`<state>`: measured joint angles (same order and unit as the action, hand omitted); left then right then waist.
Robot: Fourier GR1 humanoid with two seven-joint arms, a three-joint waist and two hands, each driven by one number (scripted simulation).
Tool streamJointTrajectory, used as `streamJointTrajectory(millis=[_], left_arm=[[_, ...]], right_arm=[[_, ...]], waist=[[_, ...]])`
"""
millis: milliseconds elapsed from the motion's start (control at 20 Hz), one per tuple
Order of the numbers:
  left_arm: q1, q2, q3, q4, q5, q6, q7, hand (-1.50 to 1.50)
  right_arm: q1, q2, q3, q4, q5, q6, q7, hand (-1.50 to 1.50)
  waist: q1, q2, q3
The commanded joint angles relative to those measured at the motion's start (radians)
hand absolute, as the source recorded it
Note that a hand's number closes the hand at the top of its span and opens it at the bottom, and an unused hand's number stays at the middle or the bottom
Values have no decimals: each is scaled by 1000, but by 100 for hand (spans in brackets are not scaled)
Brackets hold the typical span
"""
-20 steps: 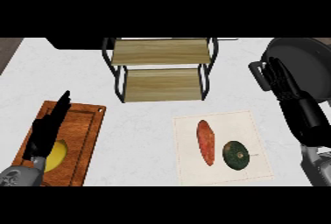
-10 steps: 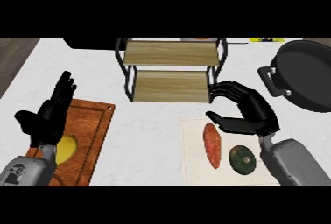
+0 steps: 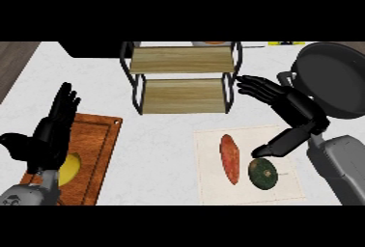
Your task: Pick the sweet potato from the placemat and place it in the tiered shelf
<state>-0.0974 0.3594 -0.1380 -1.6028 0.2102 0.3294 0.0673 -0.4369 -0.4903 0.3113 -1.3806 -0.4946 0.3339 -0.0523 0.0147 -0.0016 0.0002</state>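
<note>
The sweet potato (image 3: 230,158) lies on the left half of the pale placemat (image 3: 214,193), untouched. Its long axis runs near to far across the bench (image 3: 164,159), tilted slightly. A dark green round fruit, probably an avocado (image 3: 262,173), sits just beside it to the right on the same mat.

The right robot hand (image 3: 288,106) hangs above the mat's far right corner, fingers spread wide and holding nothing, thumb pointing down toward the avocado. The sweet potato lies to its left and nearer the robot, so this is clearly the closer hand. The left robot hand (image 3: 46,137) rests open, fingers up, over the wooden cutting board (image 3: 96,144) at the left, well apart from the mat.

The tiered shelf (image 3: 182,77) stands beyond the mat, both tiers bare. A black frying pan (image 3: 335,82) lies at far right.

Judgement: the grasp is not yet begun. The hand should close across the short width.
</note>
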Motion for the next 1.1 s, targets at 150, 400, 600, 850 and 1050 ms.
streamJointTrajectory(millis=[150, 400, 600, 850, 1050], left_arm=[[6, 28, 39, -33, 9, -2, 32, 0], [23, 15, 29, -42, -2, 7, 31, 0], [-15, 15, 40, -32, -3, 9, 66, 0], [32, 1, 46, -58, -22, -9, 37, 0], [-25, -32, 28, -13, -48, 4, 56, 0]], right_arm=[[-89, -194, 109, -190, 136, 157, 162, -150], [-184, -243, 217, -314, 401, 95, 289, -150], [-201, -177, 331, -397, 512, 64, 500, -150], [-164, -70, 375, -432, 609, 65, 665, -150], [-171, 17, 465, -352, 797, 37, 662, -150]], waist=[[-17, -9, -2], [-14, -12, -3], [-17, -6, -2], [-12, -1, -1], [-11, 3, 0]])
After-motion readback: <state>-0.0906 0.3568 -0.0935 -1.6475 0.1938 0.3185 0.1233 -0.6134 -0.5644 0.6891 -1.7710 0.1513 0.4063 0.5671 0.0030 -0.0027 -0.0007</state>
